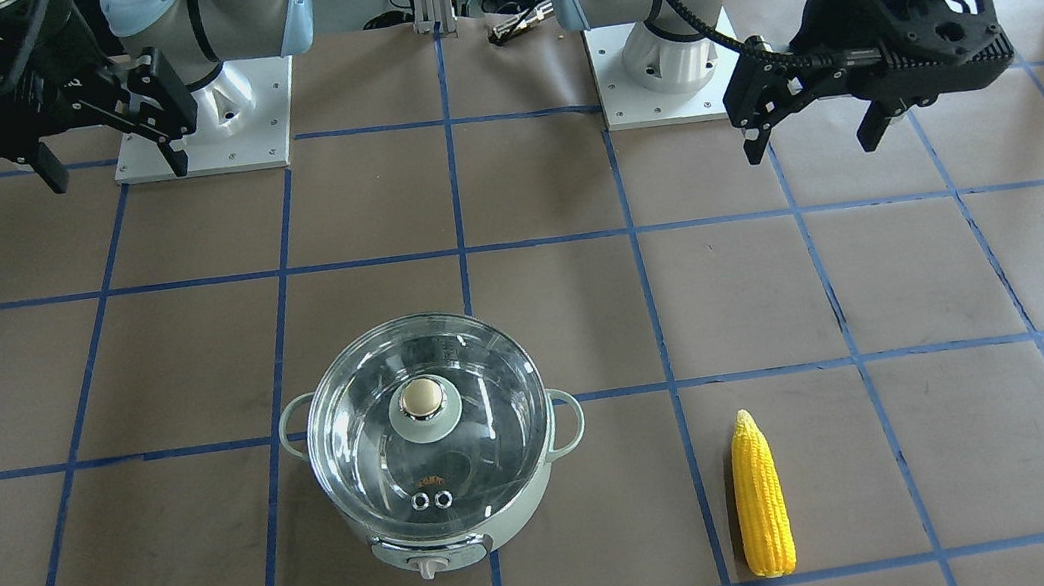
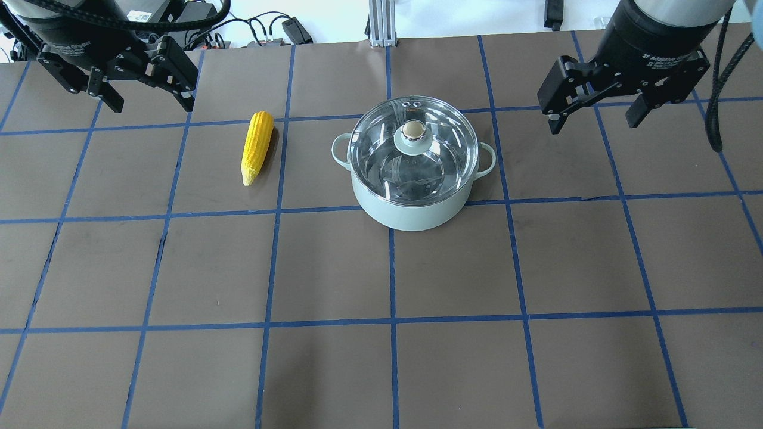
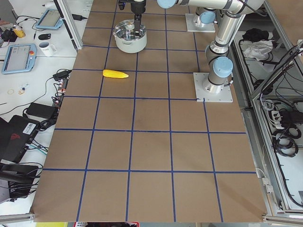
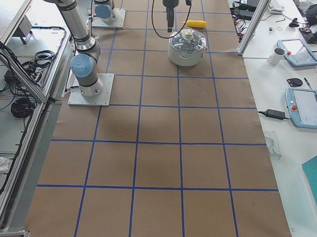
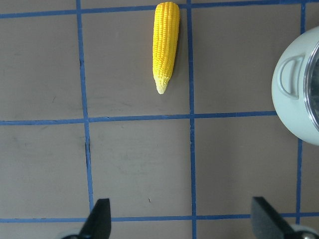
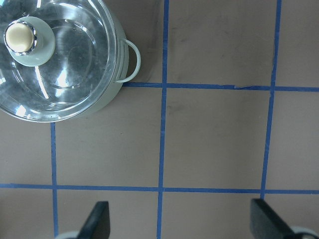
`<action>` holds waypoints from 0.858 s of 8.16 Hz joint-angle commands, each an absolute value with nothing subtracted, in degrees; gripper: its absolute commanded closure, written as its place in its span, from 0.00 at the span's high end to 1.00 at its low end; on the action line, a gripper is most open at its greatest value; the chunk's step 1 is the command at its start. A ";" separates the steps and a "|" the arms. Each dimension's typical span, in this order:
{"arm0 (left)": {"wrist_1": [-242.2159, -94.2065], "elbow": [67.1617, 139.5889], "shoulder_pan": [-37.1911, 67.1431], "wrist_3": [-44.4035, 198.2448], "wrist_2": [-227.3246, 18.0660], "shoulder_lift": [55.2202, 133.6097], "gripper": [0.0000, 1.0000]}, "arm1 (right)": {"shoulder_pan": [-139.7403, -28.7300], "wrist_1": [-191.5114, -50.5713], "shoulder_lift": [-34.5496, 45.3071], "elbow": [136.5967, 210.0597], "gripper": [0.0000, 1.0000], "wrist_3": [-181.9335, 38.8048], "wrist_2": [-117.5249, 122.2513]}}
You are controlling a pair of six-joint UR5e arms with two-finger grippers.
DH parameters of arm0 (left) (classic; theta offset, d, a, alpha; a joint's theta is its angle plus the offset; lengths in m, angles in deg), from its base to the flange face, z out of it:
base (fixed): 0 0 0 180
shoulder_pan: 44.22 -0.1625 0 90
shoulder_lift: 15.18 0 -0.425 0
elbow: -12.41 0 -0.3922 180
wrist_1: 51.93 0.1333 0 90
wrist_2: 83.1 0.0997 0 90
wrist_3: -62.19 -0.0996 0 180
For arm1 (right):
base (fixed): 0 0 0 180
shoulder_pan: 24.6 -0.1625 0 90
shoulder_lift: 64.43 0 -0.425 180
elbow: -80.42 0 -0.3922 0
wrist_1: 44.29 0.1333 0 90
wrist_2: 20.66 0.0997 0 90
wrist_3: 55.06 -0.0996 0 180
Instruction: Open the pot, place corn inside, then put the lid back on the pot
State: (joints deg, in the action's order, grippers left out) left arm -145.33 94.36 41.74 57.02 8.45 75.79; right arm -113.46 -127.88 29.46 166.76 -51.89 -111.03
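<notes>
The mint-green pot (image 2: 411, 210) stands mid-table with the clear glass lid (image 2: 444, 156) on it, and its knob (image 2: 412, 129) points up. The yellow corn (image 2: 257, 147) lies flat on the table, left of the pot in the overhead view, a short gap away. My left gripper (image 2: 152, 107) hovers open and empty, nearer to me than the corn. In the left wrist view the corn (image 5: 166, 45) lies ahead of the open fingers. My right gripper (image 2: 593, 125) hovers open and empty, right of the pot. The right wrist view shows the lid (image 6: 60, 69) at upper left.
The table is brown paper with a blue tape grid (image 2: 390, 268). The two arm bases (image 1: 202, 123) (image 1: 664, 67) are bolted on white plates at the robot's side. Side benches with tablets and cables (image 3: 21, 56) lie beyond the table's edge.
</notes>
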 commanded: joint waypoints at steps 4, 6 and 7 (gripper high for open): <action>-142.55 94.76 41.74 56.39 8.14 76.92 1.00 | -113.37 -127.88 29.35 166.82 1.00 -51.64 -111.18; -142.37 95.02 41.21 56.66 7.70 77.63 1.00 | -113.46 -127.88 29.35 166.82 1.00 -51.64 -111.10; -141.68 95.63 41.21 56.65 7.78 80.24 1.00 | -113.46 -127.97 29.26 166.82 1.00 -51.55 -111.10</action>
